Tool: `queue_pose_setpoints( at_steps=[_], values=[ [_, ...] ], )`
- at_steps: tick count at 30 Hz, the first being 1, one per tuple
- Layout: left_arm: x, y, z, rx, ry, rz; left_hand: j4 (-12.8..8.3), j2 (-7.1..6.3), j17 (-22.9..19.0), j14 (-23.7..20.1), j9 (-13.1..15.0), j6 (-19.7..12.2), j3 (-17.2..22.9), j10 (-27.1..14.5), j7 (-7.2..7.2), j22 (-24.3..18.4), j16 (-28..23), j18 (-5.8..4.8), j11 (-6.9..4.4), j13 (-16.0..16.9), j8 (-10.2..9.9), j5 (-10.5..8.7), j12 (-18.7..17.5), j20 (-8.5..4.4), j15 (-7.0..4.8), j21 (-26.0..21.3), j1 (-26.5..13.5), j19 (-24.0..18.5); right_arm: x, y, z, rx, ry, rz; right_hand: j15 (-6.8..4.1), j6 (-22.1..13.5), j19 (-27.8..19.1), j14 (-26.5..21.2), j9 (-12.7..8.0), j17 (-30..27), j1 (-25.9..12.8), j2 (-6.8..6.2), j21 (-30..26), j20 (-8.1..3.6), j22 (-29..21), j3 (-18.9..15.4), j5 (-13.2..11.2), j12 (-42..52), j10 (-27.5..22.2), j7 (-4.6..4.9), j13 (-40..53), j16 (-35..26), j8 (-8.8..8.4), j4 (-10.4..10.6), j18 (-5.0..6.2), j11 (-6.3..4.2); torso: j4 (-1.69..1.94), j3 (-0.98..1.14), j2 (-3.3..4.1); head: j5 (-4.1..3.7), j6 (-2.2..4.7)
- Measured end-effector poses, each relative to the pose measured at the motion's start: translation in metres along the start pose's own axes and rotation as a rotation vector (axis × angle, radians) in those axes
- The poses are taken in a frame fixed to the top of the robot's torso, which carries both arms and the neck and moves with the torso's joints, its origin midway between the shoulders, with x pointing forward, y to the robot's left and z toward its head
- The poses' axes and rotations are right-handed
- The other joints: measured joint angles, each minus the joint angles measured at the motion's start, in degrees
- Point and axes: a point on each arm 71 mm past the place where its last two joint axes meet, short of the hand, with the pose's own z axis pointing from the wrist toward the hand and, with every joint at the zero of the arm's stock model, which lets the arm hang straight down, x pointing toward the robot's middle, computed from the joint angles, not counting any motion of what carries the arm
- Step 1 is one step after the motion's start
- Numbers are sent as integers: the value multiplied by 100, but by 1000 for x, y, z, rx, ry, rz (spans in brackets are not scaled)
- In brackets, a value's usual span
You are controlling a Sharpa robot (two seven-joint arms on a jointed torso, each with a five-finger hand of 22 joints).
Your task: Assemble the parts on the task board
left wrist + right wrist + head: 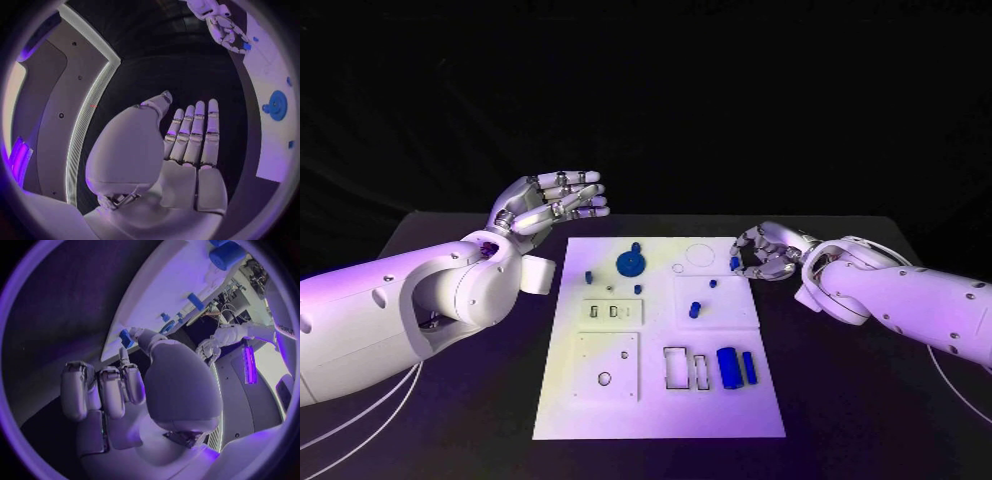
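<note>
Table: a black table [444, 235] lies in front of me, and the white task board [589, 400] runs down its middle.

My left hand: my left hand [557, 203] hangs above the table off the board's far-left corner, at about 10 o'clock from the board's centre. It is released: the fingers [199, 131] lie straight, side by side, and nothing is in the palm. It touches nothing.

My right hand: my right hand [772, 251] sits at the board's right edge near its far end, at about 2 o'clock from the centre. Its fingers are curled in. In my right wrist view a small blue part [126, 338] shows right at the fingertips, at the board's edge; I cannot tell whether I am pinching it or only touching it.

Disc: a round blue disc [632, 263] with a small knob lies flat on the board's far end, at about 12 o'clock.

Small pieces: a short blue peg [589, 276] stands at about 11 o'clock, just beside the disc; another blue piece [695, 310] lies right of centre, at about 2 o'clock.

Blocks: a wide blue block [728, 365] and a thin blue bar [750, 368] stand side by side, close together, at about 4 o'clock, next to empty rectangular slots [676, 366].

Cutouts: an oval hole [604, 378] sits in the square panel at about 7 o'clock.
</note>
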Motion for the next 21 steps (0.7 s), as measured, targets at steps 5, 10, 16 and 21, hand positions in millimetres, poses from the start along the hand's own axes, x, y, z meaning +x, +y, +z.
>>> queue_pose_setpoints(
  at_steps=[5, 10, 16, 21],
  values=[
    [-1, 0, 0, 0, -1, 1, -5, 0, 0, 0, 0, 0, 5, 0, 0, 0, 0, 0, 0, 0, 0, 0, 0, 0, 0, 0, 0, 0, 0, 0, 1, 4, -4, -3, 0, 138, 0, 0, 0, 0, -30, 30, 0, 0, 0, 69, -28, 24, 0, -14, 0, 0, 0, -20, 0, 0, -13, 1, -3, 10, -38],
    [-1, 0, 0, 0, -2, 1, -5, 0, 0, 0, 0, 0, 5, 0, 0, 0, 0, 0, 0, 0, 0, 0, 0, 0, 0, 0, 0, 0, 1, 1, 2, 4, -7, -3, 0, 318, 15, 0, 17, 0, -69, 69, 0, -14, -1, 120, -54, 52, 21, -50, -1, 0, 0, -38, 0, -21, -16, 3, -4, 9, -48],
    [-1, 0, 0, -1, -2, 1, -5, 0, -1, 0, 0, 0, 5, 0, 0, 0, 0, 0, 0, 0, 0, 0, 0, 0, 0, 0, 0, 0, 1, 2, 3, 2, -14, -2, 0, 356, 45, 0, 23, 0, -85, 85, 28, -1, -1, 134, -54, 74, 42, -70, -1, 0, 0, -52, 0, -42, -6, 4, -4, 0, -57],
    [-1, 0, 0, -1, -2, 1, -5, 0, -1, 0, 0, 0, 5, 0, 0, 0, 0, 0, 0, 0, 0, 0, 0, 0, 0, 0, 0, 0, 1, 4, 3, -1, -17, 0, 0, 356, 66, 0, 23, 5, -85, 85, 52, -21, 3, 149, -86, 74, 42, -70, -2, 0, 0, -67, 0, -42, -3, -1, -5, -4, -58]
  ],
)
